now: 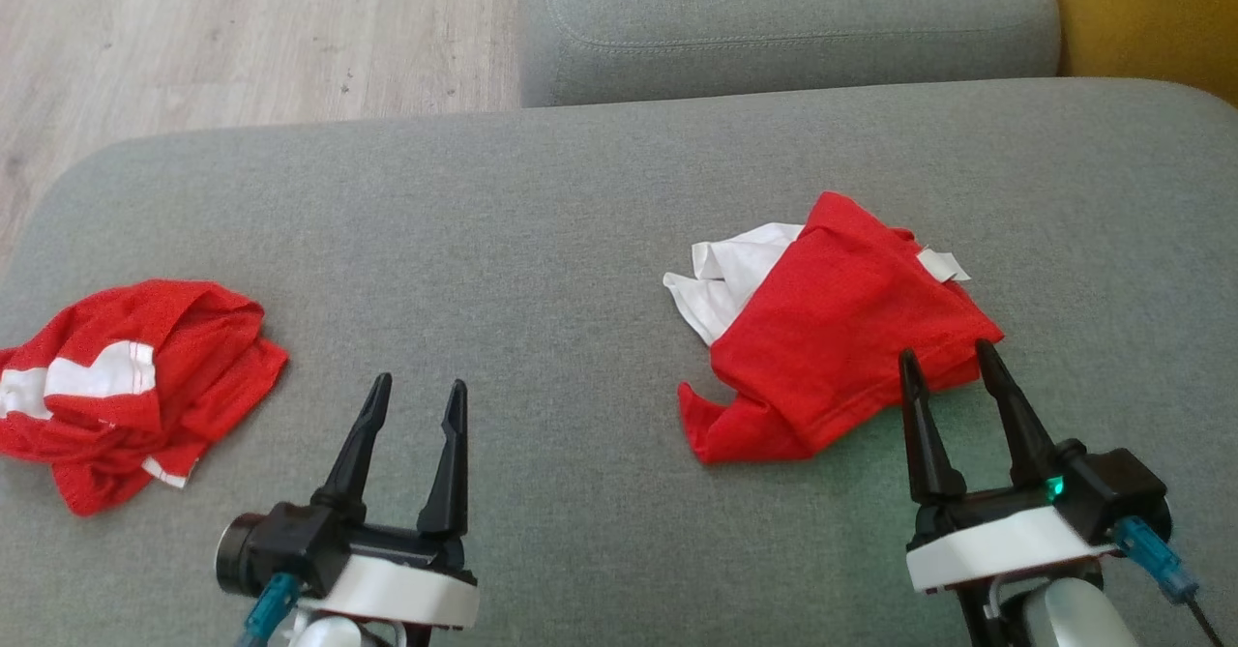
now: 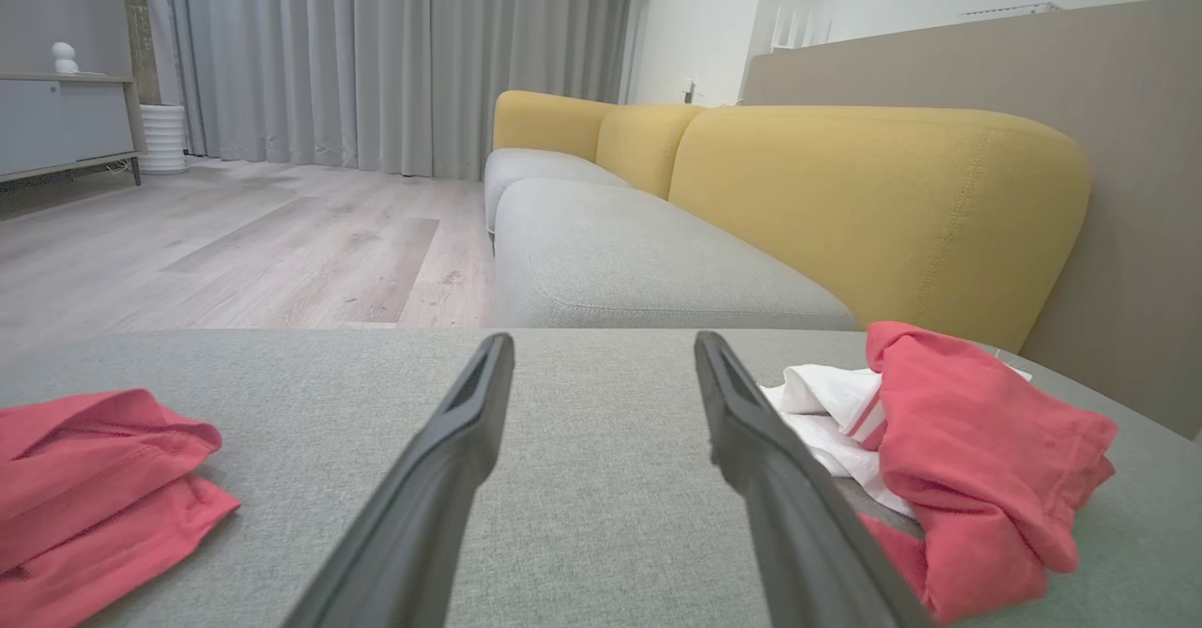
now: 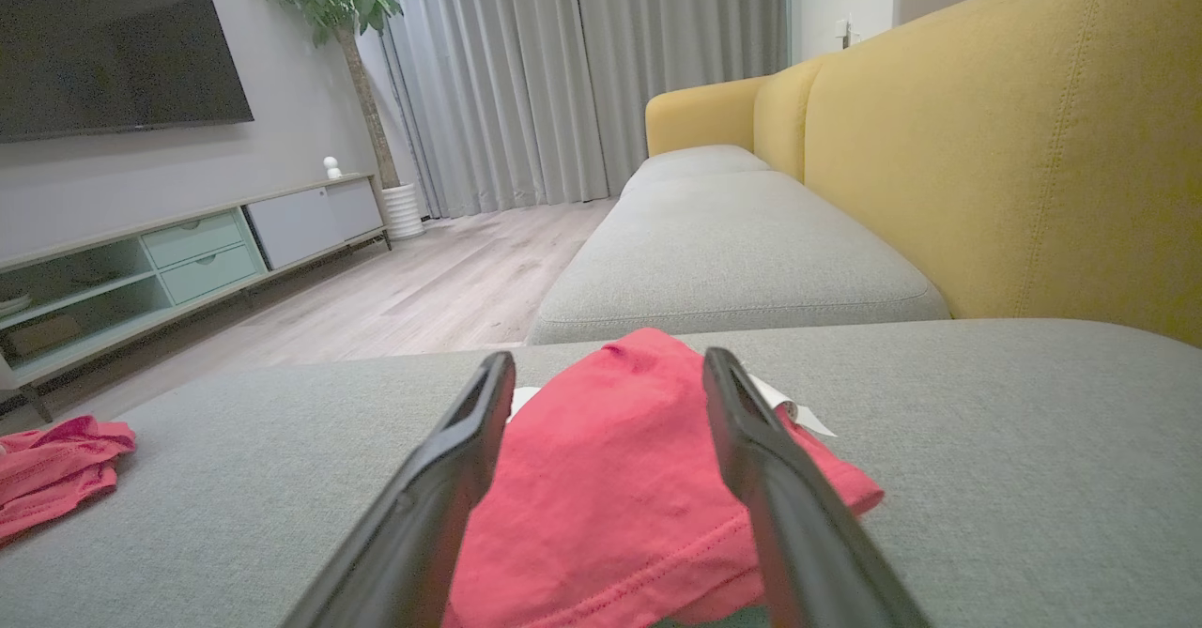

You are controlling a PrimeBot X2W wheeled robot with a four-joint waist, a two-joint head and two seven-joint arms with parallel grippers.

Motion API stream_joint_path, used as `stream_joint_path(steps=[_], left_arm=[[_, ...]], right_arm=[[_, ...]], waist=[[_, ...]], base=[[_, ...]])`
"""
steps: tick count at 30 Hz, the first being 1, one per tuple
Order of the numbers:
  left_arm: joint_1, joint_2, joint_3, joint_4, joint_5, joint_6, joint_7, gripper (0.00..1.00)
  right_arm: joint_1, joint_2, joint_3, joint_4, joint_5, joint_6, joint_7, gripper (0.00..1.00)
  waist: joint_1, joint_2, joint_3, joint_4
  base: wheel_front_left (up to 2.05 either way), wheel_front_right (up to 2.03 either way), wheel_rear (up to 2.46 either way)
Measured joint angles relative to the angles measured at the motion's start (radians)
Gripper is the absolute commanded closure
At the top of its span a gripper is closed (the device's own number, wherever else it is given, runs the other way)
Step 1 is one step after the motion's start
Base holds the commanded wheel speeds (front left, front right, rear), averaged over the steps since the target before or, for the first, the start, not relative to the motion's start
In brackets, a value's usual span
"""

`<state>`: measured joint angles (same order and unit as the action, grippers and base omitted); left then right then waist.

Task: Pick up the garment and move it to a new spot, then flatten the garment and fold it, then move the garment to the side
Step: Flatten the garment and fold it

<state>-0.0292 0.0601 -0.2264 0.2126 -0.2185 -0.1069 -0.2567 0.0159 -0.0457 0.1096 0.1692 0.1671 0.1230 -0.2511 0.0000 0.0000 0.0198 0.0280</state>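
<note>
A crumpled red garment (image 1: 832, 328) with white parts lies on the right of the grey cushion (image 1: 580, 192). My right gripper (image 1: 946, 352) is open just at its near edge, fingers either side of the red cloth (image 3: 610, 478) and holding nothing. A second red garment with white stripes (image 1: 126, 386) lies bunched at the cushion's left edge. My left gripper (image 1: 419, 386) is open over bare cushion between the two. From the left wrist, the striped garment (image 2: 84, 487) sits to the left of that open gripper (image 2: 603, 342) and the other garment (image 2: 977, 459) to its right.
Beyond the cushion a second grey seat (image 1: 774, 18) runs on, with a yellow backrest (image 1: 1151, 9) at the right. Wooden floor (image 1: 242, 38) lies past the far-left edge. A TV unit (image 3: 188, 252), a plant and curtains stand across the room.
</note>
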Motion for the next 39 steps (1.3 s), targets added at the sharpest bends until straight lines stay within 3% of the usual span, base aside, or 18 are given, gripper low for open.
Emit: stream_joint_path(steps=[5,12,19,39], left_arm=[[0.000,-0.004,0.001,0.007,0.000,-0.008,0.000,0.00],[-0.001,-0.006,-0.002,0.021,0.002,-0.017,0.000,0.00],[-0.005,-0.007,-0.013,0.030,0.002,-0.018,0.000,0.00],[-0.028,-0.008,-0.031,0.043,0.001,-0.018,0.000,0.00]], right_arm=[[0.000,0.000,0.012,0.022,-0.001,0.000,0.000,0.00],[0.000,0.000,0.086,0.192,-0.055,0.000,0.000,0.00],[-0.027,0.000,0.092,0.310,-0.114,0.000,0.000,0.00],[-0.111,0.000,0.052,0.359,-0.117,0.000,0.000,0.00]], waist=[[0.0000,0.0000,0.001,0.006],[0.0000,0.0000,0.007,0.035],[0.0000,0.0000,0.030,0.068],[0.0001,0.0000,0.071,0.093]], base=[[0.00,0.00,0.00],[0.00,0.00,0.00],[0.00,0.00,0.00],[0.00,0.00,0.00]])
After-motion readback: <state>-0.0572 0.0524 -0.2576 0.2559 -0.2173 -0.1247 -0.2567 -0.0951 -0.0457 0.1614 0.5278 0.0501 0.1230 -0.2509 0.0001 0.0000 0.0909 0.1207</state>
